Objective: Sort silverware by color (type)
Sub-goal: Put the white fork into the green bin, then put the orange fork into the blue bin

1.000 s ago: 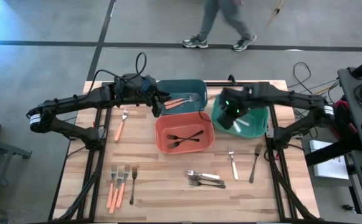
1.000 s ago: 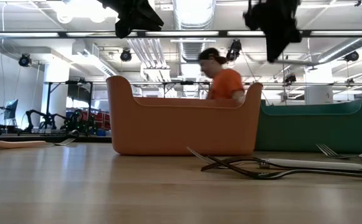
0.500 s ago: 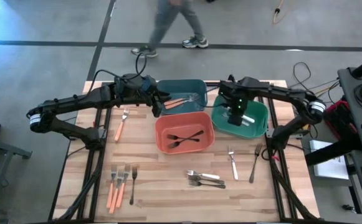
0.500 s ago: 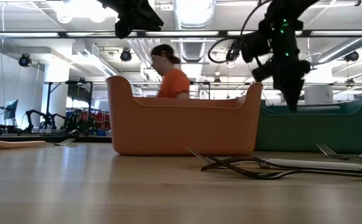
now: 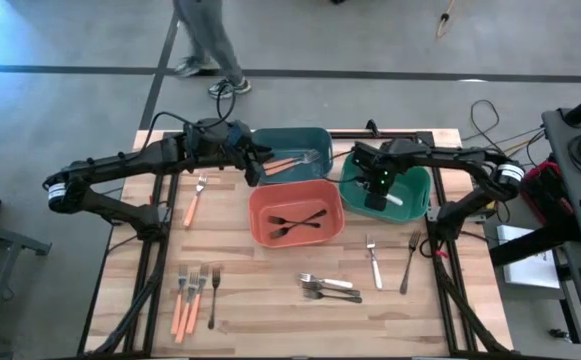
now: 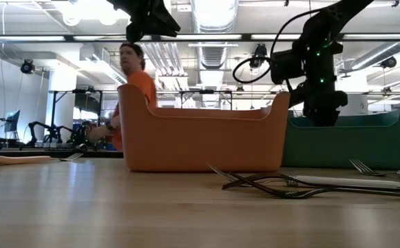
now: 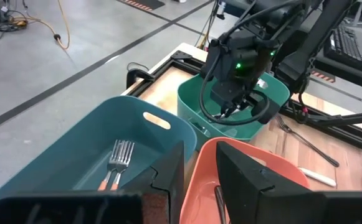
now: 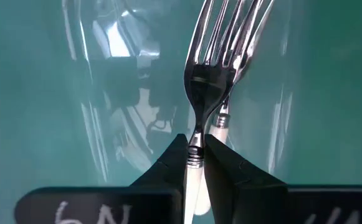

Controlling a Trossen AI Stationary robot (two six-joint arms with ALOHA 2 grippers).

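My right gripper (image 5: 375,190) reaches down inside the green bin (image 5: 415,200) and is shut on a white-handled fork (image 8: 215,50) with a metal head. A second white-handled fork (image 8: 221,121) lies on the bin floor below it. My left gripper (image 7: 200,180) hovers open and empty above the left rim of the teal bin (image 5: 315,135). Two orange-handled forks lie in the teal bin. Two black forks (image 5: 298,222) lie crossed in the orange-red bin. My right gripper pinches the fork between its two fingers at the neck (image 8: 197,129), where the metal head meets the white handle. The fingers come from above, pointing down and closed across the fork. Its tines point sideways; whether they touch the bin floor, I cannot tell.
On the table lie an orange-handled fork (image 5: 192,200) at the left, several orange-handled forks (image 5: 186,300) beside a black one (image 5: 213,297) at the near left, silver pieces (image 5: 328,288) near the middle, and two forks (image 5: 373,262) (image 5: 410,262) near the right. A person walks beyond the far edge.
My right gripper has come down from above the bins into the green bin, still shut on the fork. The person beyond the table has walked toward the left.
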